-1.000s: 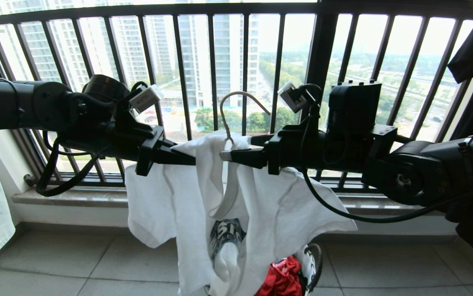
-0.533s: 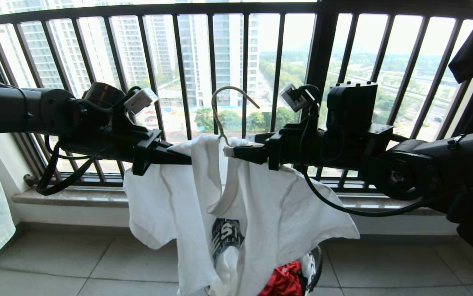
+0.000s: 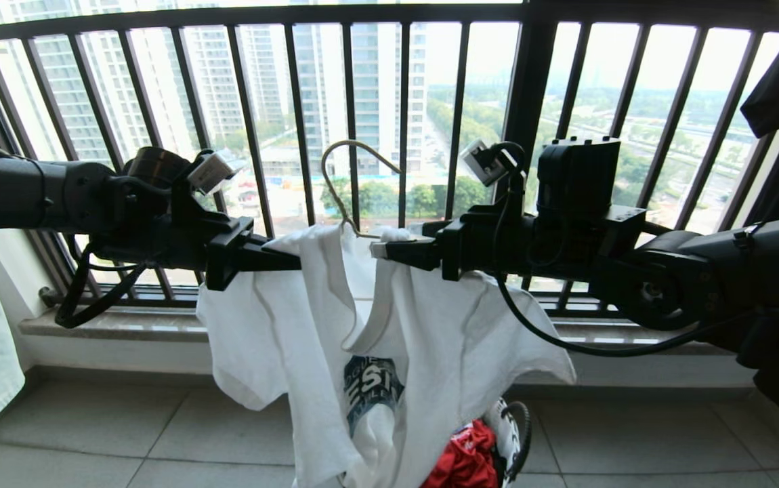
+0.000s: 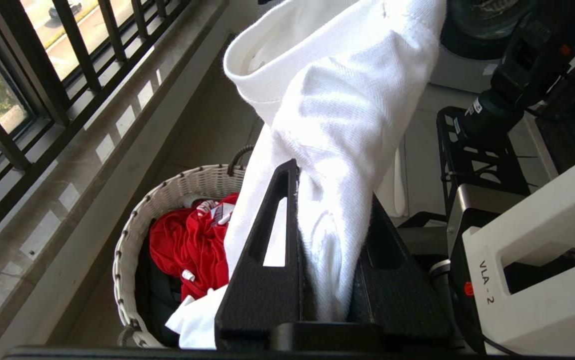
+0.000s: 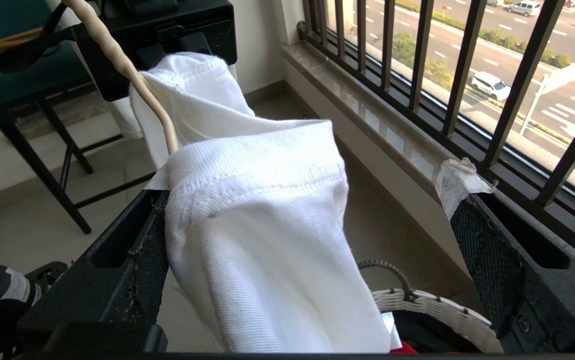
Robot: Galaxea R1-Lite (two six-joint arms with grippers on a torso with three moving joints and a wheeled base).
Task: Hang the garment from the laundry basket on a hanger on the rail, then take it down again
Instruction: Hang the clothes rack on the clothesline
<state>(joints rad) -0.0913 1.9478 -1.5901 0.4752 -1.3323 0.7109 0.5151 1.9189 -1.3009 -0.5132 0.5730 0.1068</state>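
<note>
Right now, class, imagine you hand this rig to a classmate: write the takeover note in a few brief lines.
Left end effector: shut on the T-shirt, at one shoulder.
Right end effector: jaws wide open, the neckband fold hanging between the fingers, not pinched.
Hanger: neck rising from the collar, hook free in front of the window railing, not on any rail.
Laundry basket: on the floor below, red cloth inside.
Done: shirt lifted out of the basket, hanger in the collar.
Left: hook it on the rail, then take it down.
</note>
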